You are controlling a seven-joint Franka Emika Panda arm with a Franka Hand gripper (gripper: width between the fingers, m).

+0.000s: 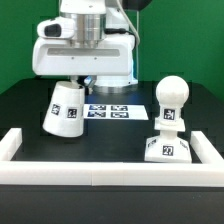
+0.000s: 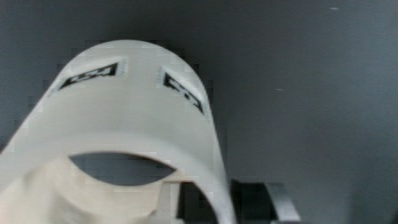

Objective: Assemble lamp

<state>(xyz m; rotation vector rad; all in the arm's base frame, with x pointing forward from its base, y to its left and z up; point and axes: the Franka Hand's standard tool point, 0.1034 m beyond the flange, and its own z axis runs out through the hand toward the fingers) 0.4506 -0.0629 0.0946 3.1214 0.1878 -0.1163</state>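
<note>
Matte white, the truncated-cone lamp shade (image 1: 66, 107) tilts at middle left directly under the two-finger gripper (image 1: 83, 80), clamped on its rim, with the round white bulb (image 1: 170, 100) on its wedge base (image 1: 166, 147) well apart at right.

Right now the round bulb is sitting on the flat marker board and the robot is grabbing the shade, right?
Not quite. In the exterior view the bulb stands on the square base, not the marker board. The gripper is at the shade, as you said.

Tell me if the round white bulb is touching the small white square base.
Touching: the exterior view shows the bulb standing upright with its neck seated in the base.
</note>
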